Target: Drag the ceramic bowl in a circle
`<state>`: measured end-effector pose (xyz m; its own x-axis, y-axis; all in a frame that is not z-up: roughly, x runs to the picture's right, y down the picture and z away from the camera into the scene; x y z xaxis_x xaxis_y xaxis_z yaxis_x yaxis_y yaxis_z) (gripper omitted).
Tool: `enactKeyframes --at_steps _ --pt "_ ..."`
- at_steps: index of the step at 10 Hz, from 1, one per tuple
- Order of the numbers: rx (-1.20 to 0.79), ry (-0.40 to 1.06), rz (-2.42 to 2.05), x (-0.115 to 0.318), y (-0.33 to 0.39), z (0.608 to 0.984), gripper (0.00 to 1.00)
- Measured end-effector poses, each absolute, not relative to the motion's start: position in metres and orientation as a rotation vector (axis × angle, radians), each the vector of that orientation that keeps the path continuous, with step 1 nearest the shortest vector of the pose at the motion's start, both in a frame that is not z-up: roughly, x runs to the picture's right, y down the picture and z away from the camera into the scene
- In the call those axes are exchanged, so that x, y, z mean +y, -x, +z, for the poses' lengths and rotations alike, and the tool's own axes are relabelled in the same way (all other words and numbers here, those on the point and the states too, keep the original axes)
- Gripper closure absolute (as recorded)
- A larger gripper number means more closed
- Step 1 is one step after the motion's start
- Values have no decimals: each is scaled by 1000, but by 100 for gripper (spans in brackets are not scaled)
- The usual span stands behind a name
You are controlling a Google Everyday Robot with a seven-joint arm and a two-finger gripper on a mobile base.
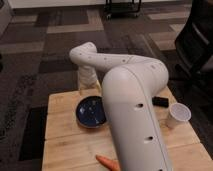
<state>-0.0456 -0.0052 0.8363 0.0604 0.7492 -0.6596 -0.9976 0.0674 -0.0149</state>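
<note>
The ceramic bowl is round, shallow and dark navy blue, and sits on the wooden table left of centre. My gripper hangs from the white wrist right at the bowl's far rim, pointing down. I cannot see whether it touches the rim. My big white forearm crosses the front of the view and hides the bowl's right edge and the middle of the table.
A small white cup stands on the right of the table. A small black object lies behind the cup. An orange carrot tip shows at the front edge. Dark carpet and a black chair surround the table.
</note>
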Motion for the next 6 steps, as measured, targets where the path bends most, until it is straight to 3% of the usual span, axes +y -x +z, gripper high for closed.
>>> enactKeyframes --at_steps 6 --pt "652 452 1639 36 -42 776 35"
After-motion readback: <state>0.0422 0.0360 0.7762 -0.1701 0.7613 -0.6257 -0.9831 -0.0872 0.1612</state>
